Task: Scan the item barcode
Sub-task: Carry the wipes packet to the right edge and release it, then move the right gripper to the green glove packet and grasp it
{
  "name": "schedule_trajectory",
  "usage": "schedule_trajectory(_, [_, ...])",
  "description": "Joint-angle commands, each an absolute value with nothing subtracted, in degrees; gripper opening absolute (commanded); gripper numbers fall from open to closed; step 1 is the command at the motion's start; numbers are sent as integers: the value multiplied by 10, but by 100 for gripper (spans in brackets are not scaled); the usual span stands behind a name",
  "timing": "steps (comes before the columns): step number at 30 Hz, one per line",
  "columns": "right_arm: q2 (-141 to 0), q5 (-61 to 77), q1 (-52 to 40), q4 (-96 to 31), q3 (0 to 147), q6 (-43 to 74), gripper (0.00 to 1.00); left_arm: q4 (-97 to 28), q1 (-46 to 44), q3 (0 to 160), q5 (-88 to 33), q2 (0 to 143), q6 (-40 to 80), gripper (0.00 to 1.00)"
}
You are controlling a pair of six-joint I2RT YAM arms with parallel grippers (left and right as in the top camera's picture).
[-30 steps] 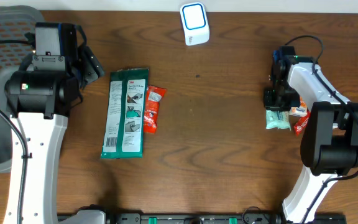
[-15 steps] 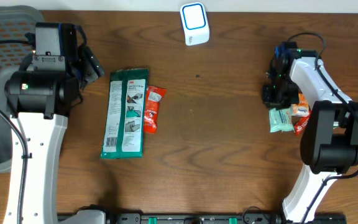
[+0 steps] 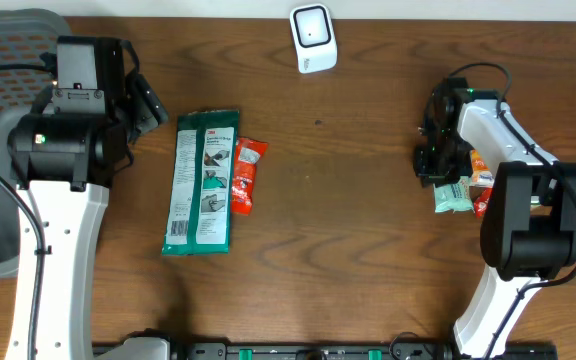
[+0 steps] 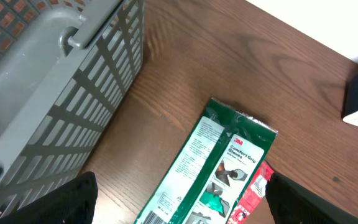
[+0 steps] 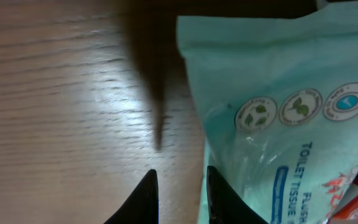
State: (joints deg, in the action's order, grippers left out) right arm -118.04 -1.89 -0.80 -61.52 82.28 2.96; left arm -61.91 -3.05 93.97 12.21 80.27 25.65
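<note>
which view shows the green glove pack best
Overhead: the green glove pack lies whole and unobstructed on the table, beside the red packet. The left wrist view is closer, with the print readable, but cuts off the pack's lower end. The right wrist view does not show it.

The left arm (image 3: 63,215) and right arm (image 3: 498,125) are white rounded links with black joint housings. A green light (image 3: 40,139) dots the left; black cables (image 3: 481,67) trail both. The right tool (image 5: 178,194) has black fingertips (image 5: 145,196).
</note>
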Motion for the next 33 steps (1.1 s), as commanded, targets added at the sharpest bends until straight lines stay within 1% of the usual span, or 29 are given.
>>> schedule_trajectory(1, [-1166,-62,3,-606,808,32,21,-621,-28,949,129,805,255,87])
schedule_trajectory(6, [-1166,-62,14,-604,808,43,20,-621,-28,949,129,805,255,87])
schedule_trajectory(9, [-1166,3,14,-589,809,42,20,-621,-28,949,129,805,255,87])
schedule_trajectory(12, [-1166,101,14,-571,809,42,23,-621,-28,949,129,805,255,87])
schedule_trajectory(18, [-1166,349,10,-535,809,42,31,-621,-28,949,129,805,255,87])
schedule_trajectory(19, [-1166,374,6,-530,809,42,38,-621,-28,949,129,805,255,87])
schedule_trajectory(20, [-1166,393,2,-526,809,42,53,-621,-28,949,129,805,255,87])
schedule_trajectory(21, [-1166,404,-5,-524,809,42,79,-621,-28,949,129,805,255,87])
schedule_trajectory(22, [-1166,412,-13,-521,809,42,96,-621,-28,949,129,805,255,87])
schedule_trajectory(23, [-1166,417,-19,-519,809,42,99,-621,-28,949,129,805,255,87])
schedule_trajectory(30, [-1166,470,-103,-489,809,76,99,-621,-28,949,129,805,255,87])
schedule_trajectory(31, [-1166,470,-137,-469,809,111,93,-621,-28,949,129,805,255,87])
schedule_trajectory(33, [-1166,470,-178,-432,809,160,89,-621,-28,949,129,805,255,87])
